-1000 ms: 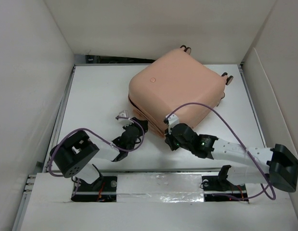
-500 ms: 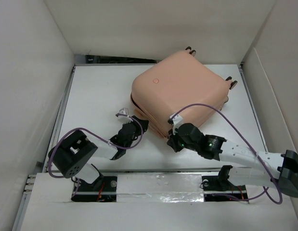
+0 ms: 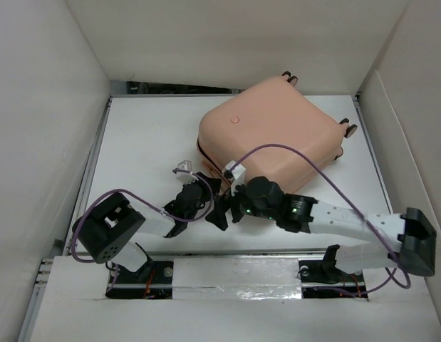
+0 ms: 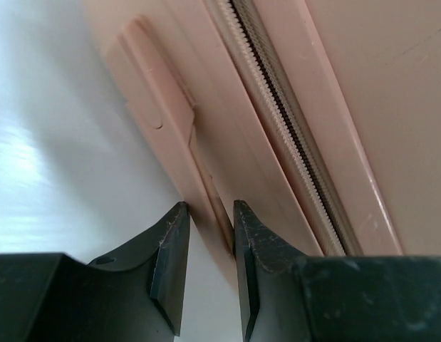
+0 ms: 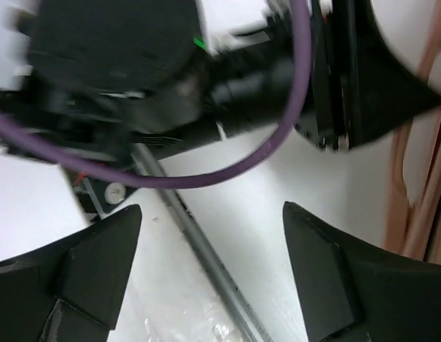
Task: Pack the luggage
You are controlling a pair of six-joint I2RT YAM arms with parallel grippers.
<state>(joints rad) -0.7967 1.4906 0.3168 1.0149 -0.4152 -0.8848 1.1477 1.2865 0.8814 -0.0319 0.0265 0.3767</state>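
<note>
Top: luggage [image 3: 273, 132] zipped shut, lying flat at 1 o'clock on the counter [image 3: 145, 135]. Left tool [image 3: 204, 187] sits at its 7 o'clock corner, right tool [image 3: 221, 212] just beside it.
Left wrist: fingers [image 4: 170, 263] nearly together with a pink ridge end between the tips; can't tell if pinched. Zipper [image 4: 284, 121] at 1 o'clock.
Right wrist: right tool fingers [image 5: 99, 278] wide apart over bare counter, purple cable [image 5: 206, 174] at 12, luggage edge at 3.

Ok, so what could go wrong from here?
The open right end effector faces the left arm and a purple cable at close range; they could collide or snag. The left end effector sits at a thin ridge on the luggage, so a grip there may slip.
</note>
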